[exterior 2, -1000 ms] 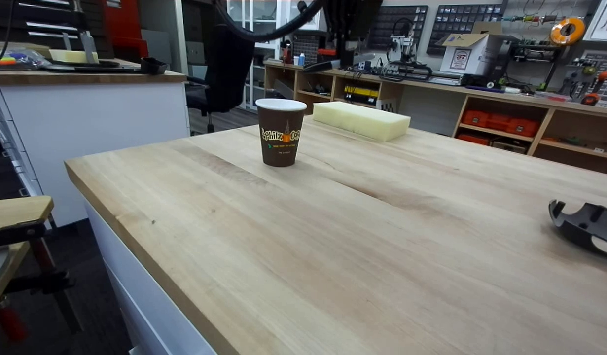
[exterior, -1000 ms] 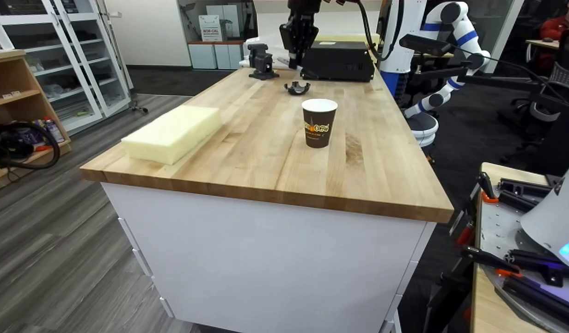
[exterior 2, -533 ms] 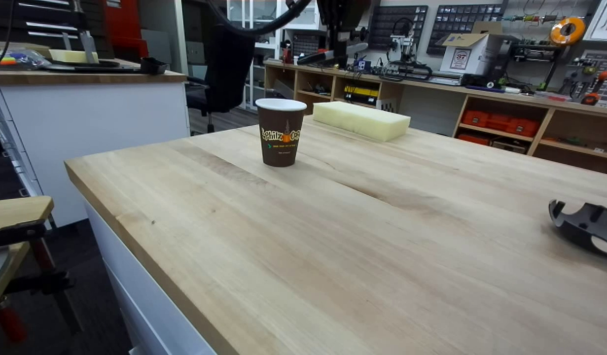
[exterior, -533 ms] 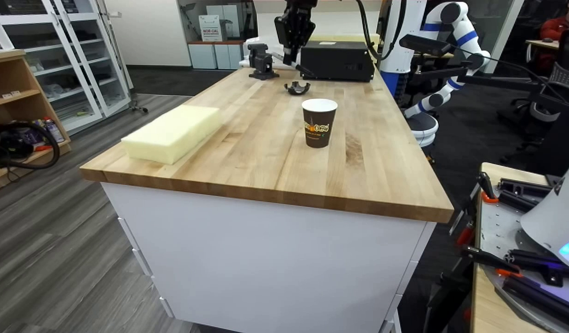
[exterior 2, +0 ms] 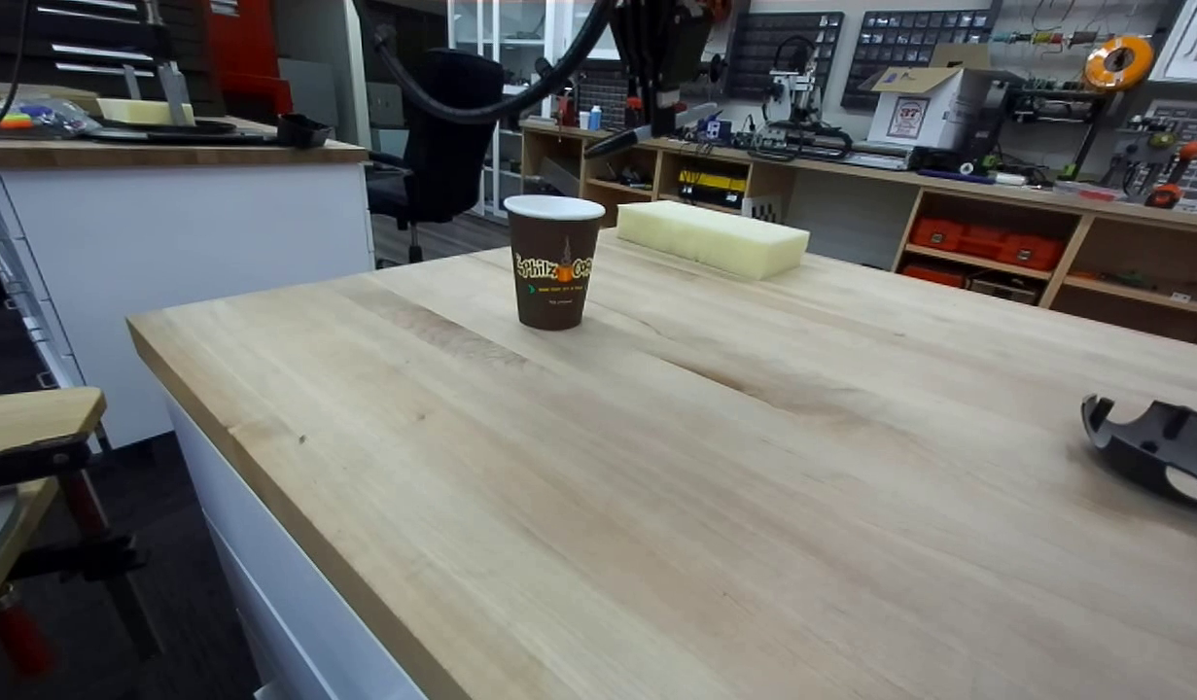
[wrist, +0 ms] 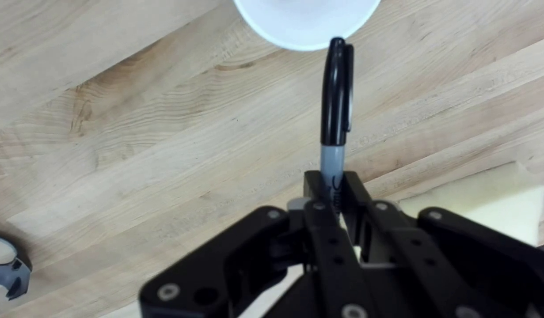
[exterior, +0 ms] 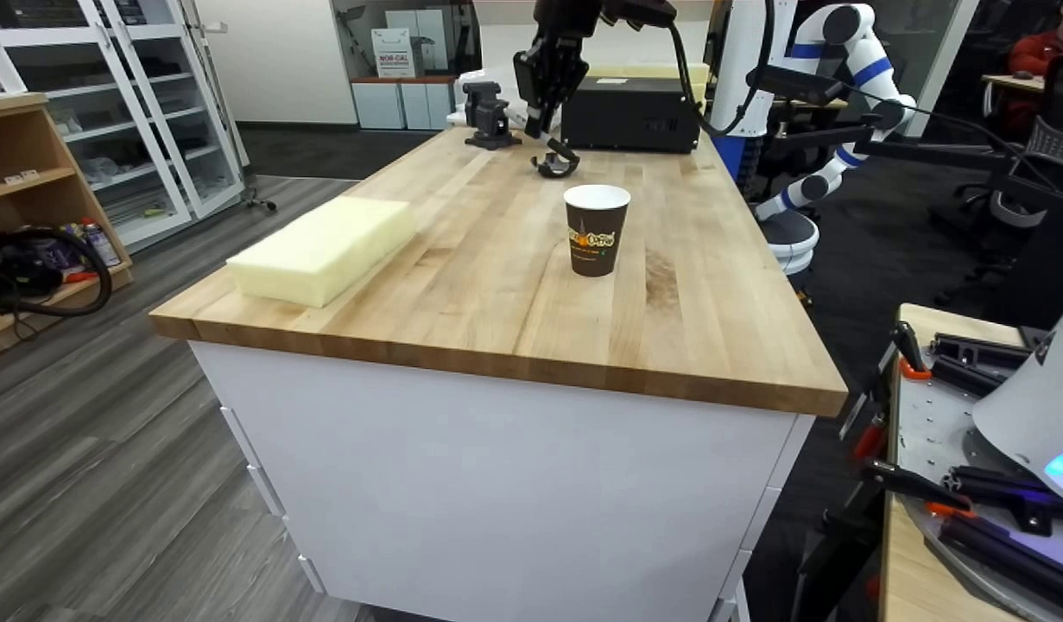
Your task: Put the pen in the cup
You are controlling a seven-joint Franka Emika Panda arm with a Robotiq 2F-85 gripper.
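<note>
Yellow block (exterior 2: 712, 238), curved black piece (exterior 2: 1154, 442) on tabletop (exterior 2: 656, 506)

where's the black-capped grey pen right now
Wrist view, right of centre: the black-capped grey pen is clamped in the black hand, cap end visually overlapping the white rim of the round brown paper cup; in an exterior view it hangs midair.

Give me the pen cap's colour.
The pen cap is glossy black; it shows best in the wrist view.
</note>
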